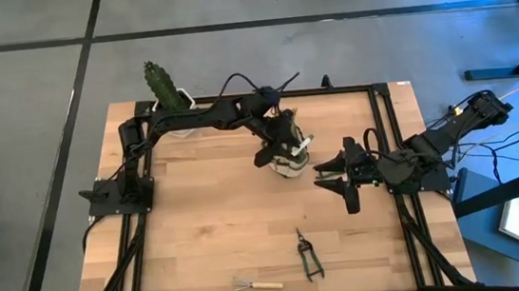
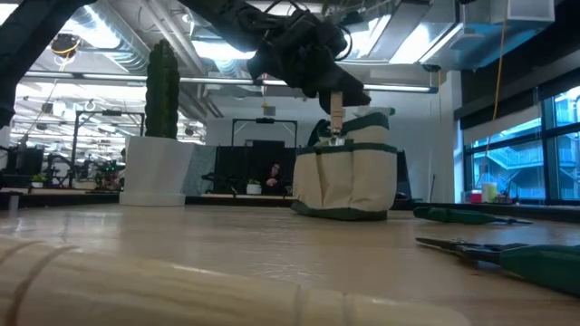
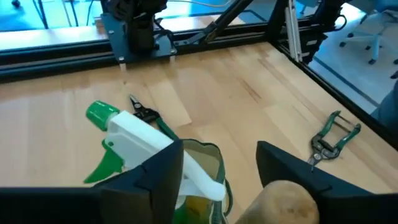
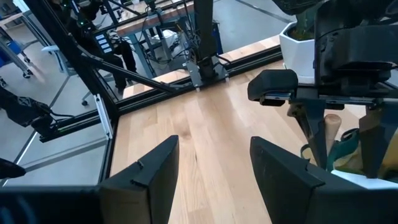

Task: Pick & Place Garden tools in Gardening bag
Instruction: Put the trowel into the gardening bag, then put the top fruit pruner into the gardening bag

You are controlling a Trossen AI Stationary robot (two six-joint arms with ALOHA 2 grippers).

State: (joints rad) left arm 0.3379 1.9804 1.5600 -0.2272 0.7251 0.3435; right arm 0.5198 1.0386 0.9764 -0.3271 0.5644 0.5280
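Note:
The gardening bag (image 1: pixel 287 165) stands on the table's middle; in the low view it (image 2: pixel 349 181) shows pale with green trim. A white spray bottle with a green nozzle (image 3: pixel 127 134) sticks out of it. My left gripper (image 1: pixel 283 143) hovers over the bag, fingers apart and pointing more sideways than down, on either side of a wooden tool handle (image 4: pixel 333 127) that stands up out of the bag. My right gripper (image 1: pixel 337 176) is open and empty just right of the bag. Green-handled pruning shears (image 1: pixel 308 255) and a little wire rake (image 1: pixel 254 283) lie near the front edge. My left gripper has its fingers apart around the wooden handle's top end (image 3: pixel 283 202), coming more from the side than from above. The handle stands upright with its lower part in the bag (image 2: pixel 336 118). It lies close by one finger (image 3: pixel 292 177); I cannot tell whether that finger touches it.
A cactus in a white pot (image 1: pixel 169 97) stands at the far left corner. Small dark snips (image 3: pixel 143 112) show beside the spray bottle. A black frame rail (image 1: pixel 389 152) runs along the table's right side. Bare wood lies between the bag and the front tools.

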